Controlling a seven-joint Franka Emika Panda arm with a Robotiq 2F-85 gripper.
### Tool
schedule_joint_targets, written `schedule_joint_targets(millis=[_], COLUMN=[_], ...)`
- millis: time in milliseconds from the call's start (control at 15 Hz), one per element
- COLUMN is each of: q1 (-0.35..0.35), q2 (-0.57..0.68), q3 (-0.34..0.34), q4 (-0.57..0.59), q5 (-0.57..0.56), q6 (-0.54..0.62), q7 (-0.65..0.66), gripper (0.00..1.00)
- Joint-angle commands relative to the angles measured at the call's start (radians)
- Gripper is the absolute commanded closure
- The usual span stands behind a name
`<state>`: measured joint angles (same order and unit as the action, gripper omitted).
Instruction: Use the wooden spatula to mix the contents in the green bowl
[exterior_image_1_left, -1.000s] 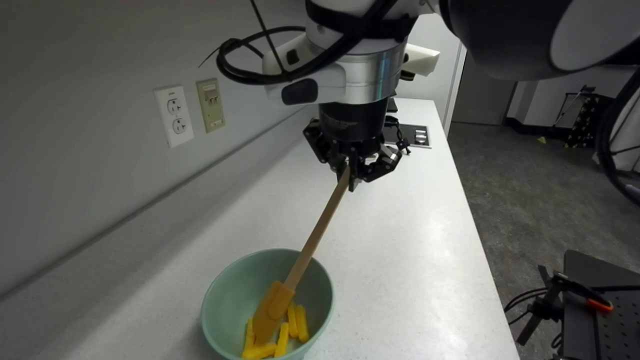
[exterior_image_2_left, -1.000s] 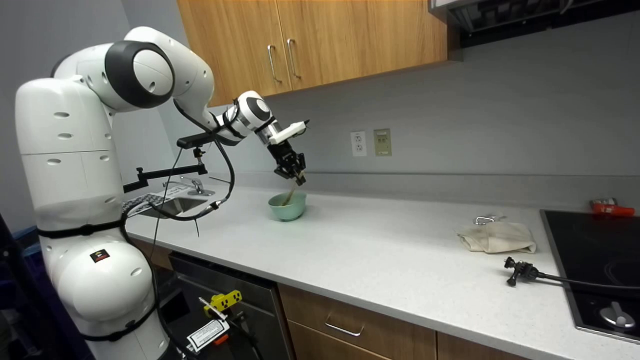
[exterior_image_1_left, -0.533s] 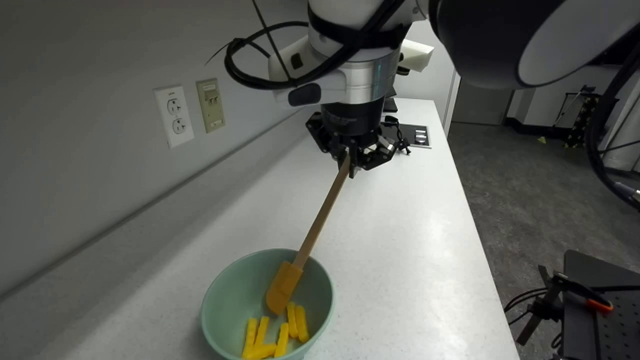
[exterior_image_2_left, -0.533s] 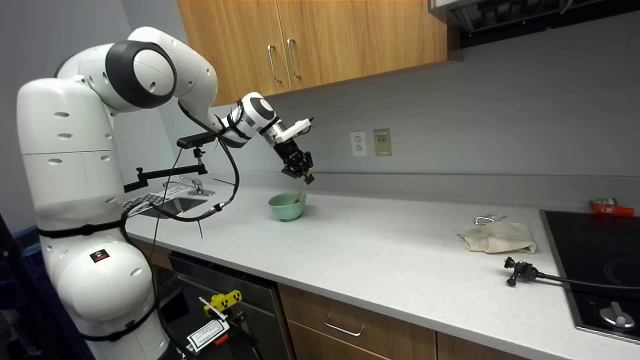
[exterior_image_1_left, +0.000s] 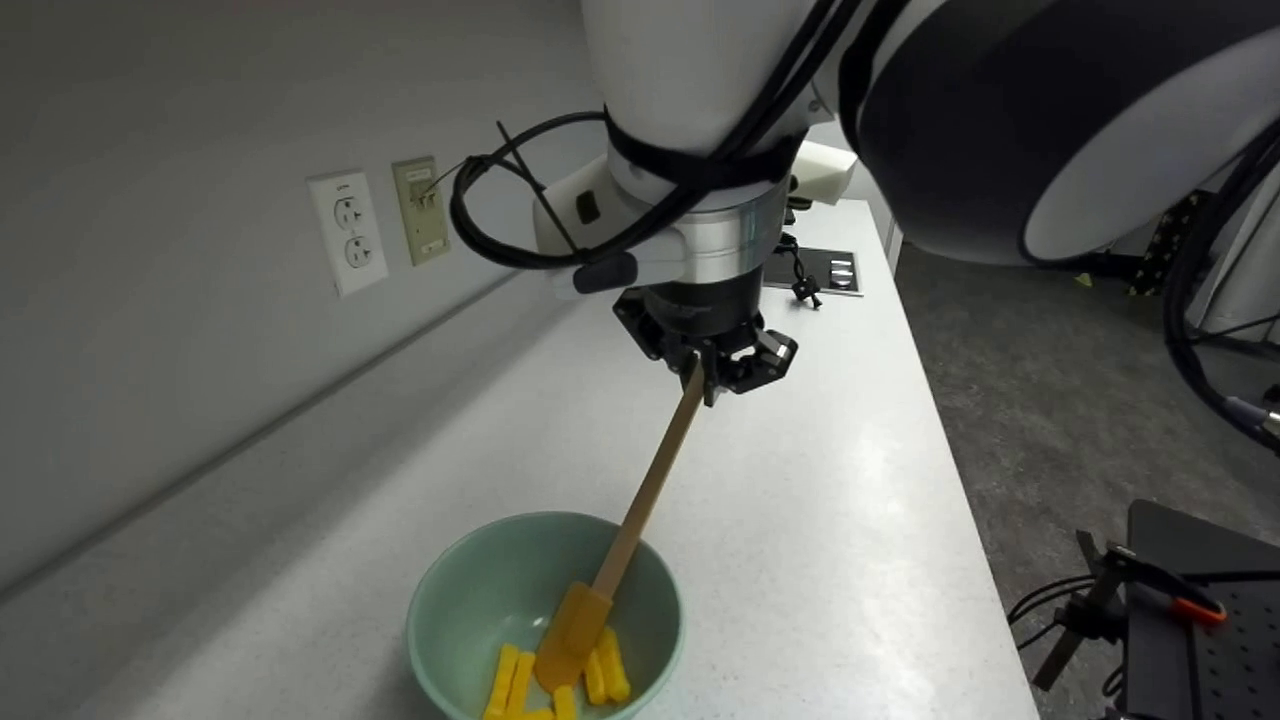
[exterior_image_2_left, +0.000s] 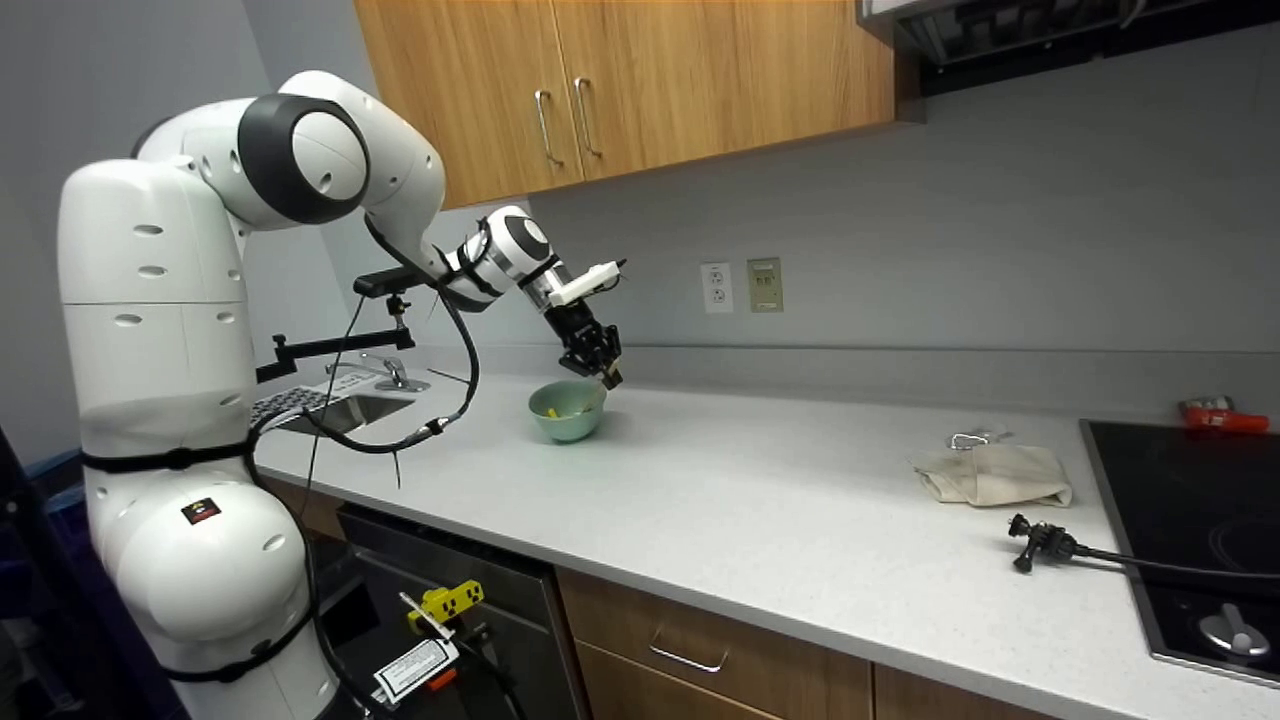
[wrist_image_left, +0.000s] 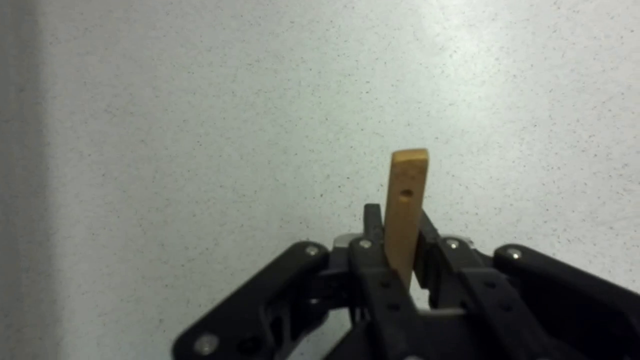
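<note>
"While the gripper (exterior_image_1_left: 699, 380) dips low over the counter (exterior_image_2_left: 780, 500), the amber blade (exterior_image_1_left: 573, 635) of the wooden spatula (exterior_image_1_left: 645, 495) sits among the yellow pieces (exterior_image_1_left: 503, 680) in the green bowl (exterior_image_1_left: 470, 580)."

"And what is new?"

"The blade, drawn back from most of the pieces half a second ago, is down between them again, and the bowl stands a touch nearer the counter's end by the sink (exterior_image_2_left: 372, 408). Whether it also tips slightly, I cannot tell."

"Meaning what for the mixing?"

"By the look of it, one stroke ends and the next begins: mixing appears under way, unfinished. Part of the push seems to go into the bowl, so it could slide further."

"The grip?"

"The gripper is clamped on the handle (wrist_image_left: 402, 220), whose drilled end sticks out past the grip in the wrist view."

"And the bowl's place?"

"Between the counter's back edge and front edge, nearer the sink than the cooktop (exterior_image_2_left: 1200, 480)."

"Any lettering to credit?"

"None legible. In an exterior view an outlet plate (exterior_image_1_left: 350, 232) bears tiny marks along its top; below the counter's front edge, a white tag (exterior_image_2_left: 418, 668) carries lines of print too small to read; a black sticker (exterior_image_2_left: 200, 510) on the arm (exterior_image_2_left: 165, 375) shows colour but no readable word."
</note>
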<state>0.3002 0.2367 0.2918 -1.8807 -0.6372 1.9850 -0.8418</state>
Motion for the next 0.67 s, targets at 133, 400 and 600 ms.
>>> schedule_joint_targets(millis=[133,400,600], q1=[0.006,-0.001,-0.003], q2=[0.015,0.014,0.017], q3=[0.007,-0.003,-0.008], q4=[0.062,0.098,0.116], q5=[0.077,0.113,0.137], q6=[-0.034,-0.039,-0.038], q7=[0.0,0.007,0.02], gripper=[0.96,0.96,0.96])
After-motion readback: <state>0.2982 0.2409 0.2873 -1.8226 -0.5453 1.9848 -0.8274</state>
